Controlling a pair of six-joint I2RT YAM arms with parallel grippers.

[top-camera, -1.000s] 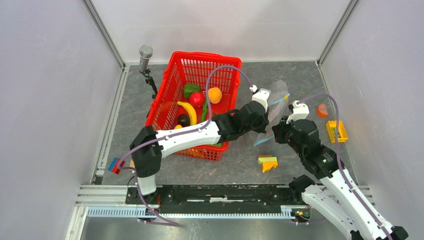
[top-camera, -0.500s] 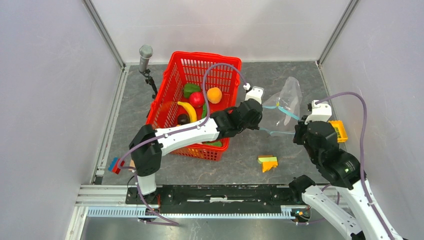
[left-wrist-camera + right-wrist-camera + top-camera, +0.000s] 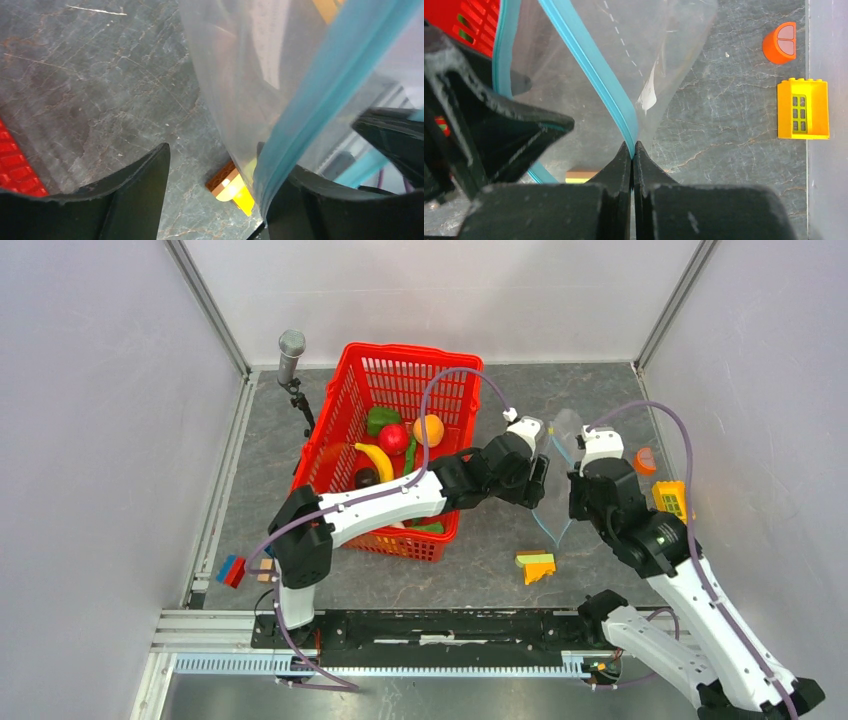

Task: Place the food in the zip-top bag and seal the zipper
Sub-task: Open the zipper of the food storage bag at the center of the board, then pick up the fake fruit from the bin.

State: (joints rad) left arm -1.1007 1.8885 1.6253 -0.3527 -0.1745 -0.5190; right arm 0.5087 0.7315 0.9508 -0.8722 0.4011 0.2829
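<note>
The clear zip-top bag (image 3: 556,455) hangs between my two grippers, right of the basket. My right gripper (image 3: 632,146) is shut on the light blue zipper (image 3: 589,65) at the bag's mouth. In the top view the right gripper (image 3: 574,502) sits just right of the bag. My left gripper (image 3: 212,150) is open, and the zipper (image 3: 325,85) rests against the inner side of its right finger (image 3: 310,205). Seen from above, the left gripper (image 3: 538,480) is at the bag's left side. The food lies in the red basket: a banana (image 3: 378,462), an apple (image 3: 393,438) and an orange (image 3: 430,428).
The red lattice basket (image 3: 400,365) stands at the back centre. A yellow-green-orange block stack (image 3: 537,565) lies on the table below the bag. A small yellow crate (image 3: 802,109) and an orange piece (image 3: 780,42) sit at the right wall. A microphone stand (image 3: 292,355) is at the back left.
My left gripper has opened and let go of the bag's mouth. The right arm swung out to the right with the bag, then came back left toward the left gripper.
</note>
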